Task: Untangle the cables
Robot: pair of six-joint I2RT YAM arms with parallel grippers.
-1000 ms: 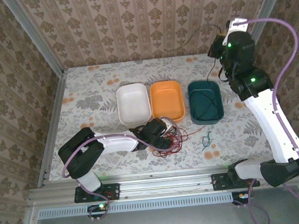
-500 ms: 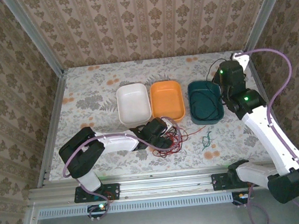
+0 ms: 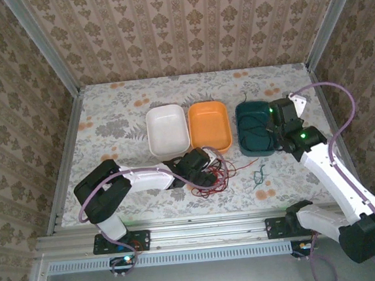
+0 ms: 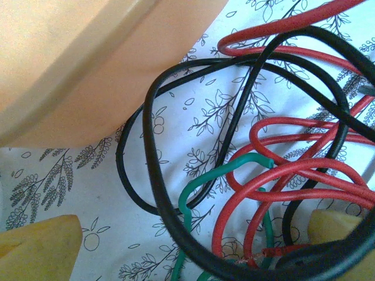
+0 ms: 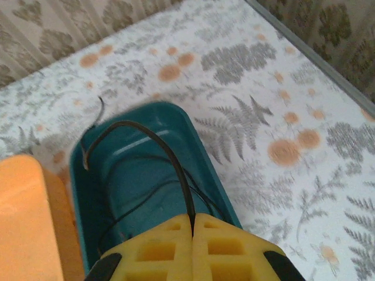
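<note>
Our right pincer (image 5: 192, 227) is pinched tight on a black cable (image 5: 167, 149) that arches down into the teal bin (image 5: 206, 161). Our left pincer (image 4: 187, 254) stands fully spread and holds nothing, low over the tangle of red, green and black cables (image 3: 218, 172) on the tabletop (image 3: 119, 107) beside the orange bin (image 4: 88, 58). We judge the risk to be the left closing on several strands at once, which would pull the knot tighter.
</note>
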